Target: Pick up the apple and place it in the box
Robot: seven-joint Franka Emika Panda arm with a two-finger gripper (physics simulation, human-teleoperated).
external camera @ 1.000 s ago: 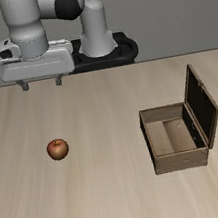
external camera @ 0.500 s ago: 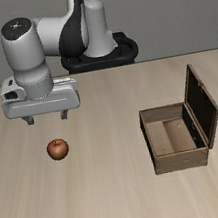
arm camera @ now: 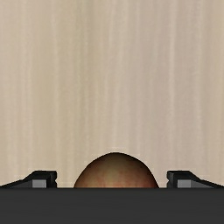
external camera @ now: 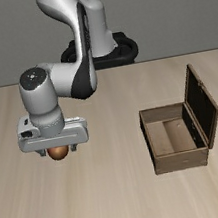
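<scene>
Now the gripper [external camera: 57, 150] straddles the apple [arm camera: 115, 171], well apart from the open box [external camera: 179, 160] on the exterior view's right.
The wrist view shows the fingers spread, clear of the fruit's sides; from outside, that gap shows below the hand.

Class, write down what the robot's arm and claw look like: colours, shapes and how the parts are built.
The arm is built from smooth, rounded white-grey segments with black sections at the joints, rising from a black base. The claw has a wide, light grey block body and two short dark fingers.
</scene>
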